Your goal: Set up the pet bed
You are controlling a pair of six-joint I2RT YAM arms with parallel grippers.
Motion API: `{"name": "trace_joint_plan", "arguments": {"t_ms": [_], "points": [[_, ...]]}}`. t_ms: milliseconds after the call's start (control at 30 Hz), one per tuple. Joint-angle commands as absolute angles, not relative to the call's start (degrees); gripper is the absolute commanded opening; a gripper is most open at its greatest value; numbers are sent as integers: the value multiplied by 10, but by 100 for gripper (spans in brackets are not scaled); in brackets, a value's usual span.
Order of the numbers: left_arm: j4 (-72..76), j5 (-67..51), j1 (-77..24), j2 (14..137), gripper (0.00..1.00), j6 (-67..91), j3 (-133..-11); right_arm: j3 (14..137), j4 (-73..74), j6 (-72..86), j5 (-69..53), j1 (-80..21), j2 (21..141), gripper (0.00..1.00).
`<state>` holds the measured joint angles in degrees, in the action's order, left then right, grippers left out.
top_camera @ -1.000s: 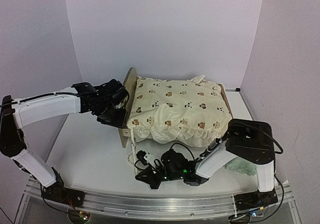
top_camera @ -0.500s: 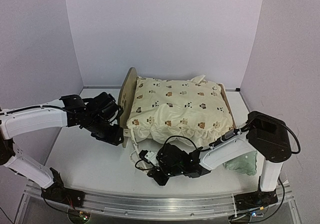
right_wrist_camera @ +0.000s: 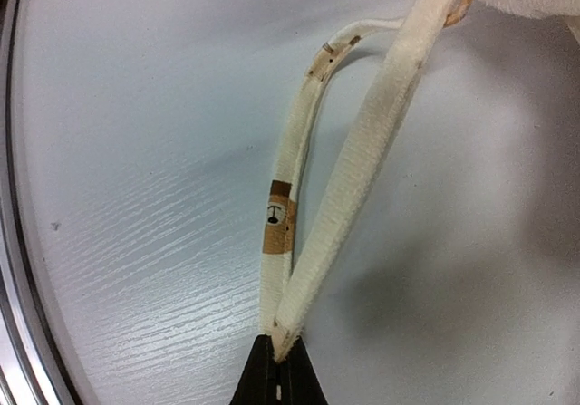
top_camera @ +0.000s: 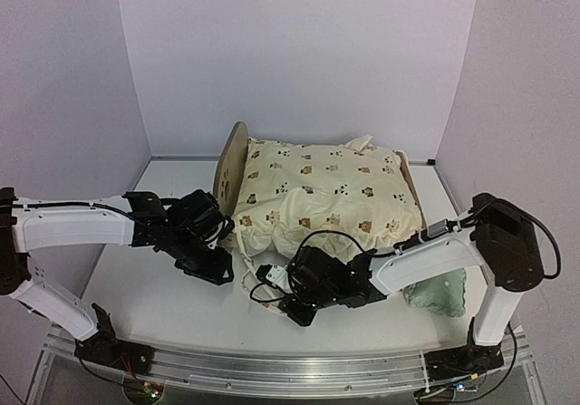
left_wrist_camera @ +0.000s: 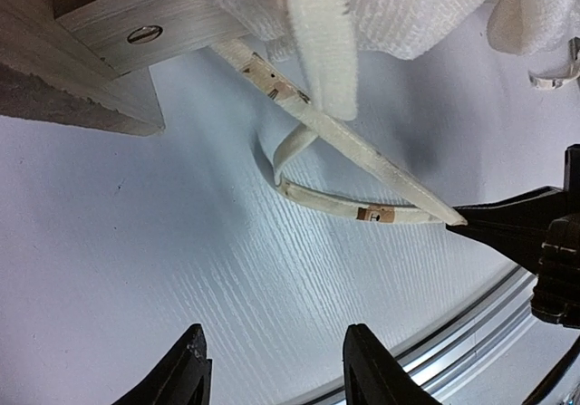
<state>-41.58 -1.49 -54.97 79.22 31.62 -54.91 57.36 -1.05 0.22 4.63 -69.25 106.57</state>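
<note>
The pet bed (top_camera: pixel 232 160) is a light-wood frame with an arched headboard on the left; its wooden corner (left_wrist_camera: pixel 100 52) shows in the left wrist view. The cream bear-print cushion (top_camera: pixel 317 192) lies on it and hides the base. Two cream ties (right_wrist_camera: pixel 353 169) hang from the cushion's near corner. My right gripper (right_wrist_camera: pixel 276 369) is shut on their ends, low over the table in front of the bed (top_camera: pixel 272 289). My left gripper (left_wrist_camera: pixel 276 373) is open and empty, just left of the ties (left_wrist_camera: pixel 362 213) by the bed's near corner (top_camera: pixel 220 265).
A small mint green pillow (top_camera: pixel 439 294) lies on the table at the right, behind my right arm. The white table (top_camera: pixel 163 305) ends in a metal rail (top_camera: pixel 290 369) at its near edge. Purple walls close in the back and sides.
</note>
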Motion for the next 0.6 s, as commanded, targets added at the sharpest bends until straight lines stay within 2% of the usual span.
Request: {"name": "trace_joint_plan", "arguments": {"t_ms": [0,333,567], "points": [[-389,-11,-552,789,50,324,-550,591,21,-21,69,-683,1042,0],[-401,-6,-553,774,50,327,-550,611,12,-21,57,-663,1124,0],[-401,21,-552,764,49,326,-542,635,6,-5,-123,-672,1156,0]]}}
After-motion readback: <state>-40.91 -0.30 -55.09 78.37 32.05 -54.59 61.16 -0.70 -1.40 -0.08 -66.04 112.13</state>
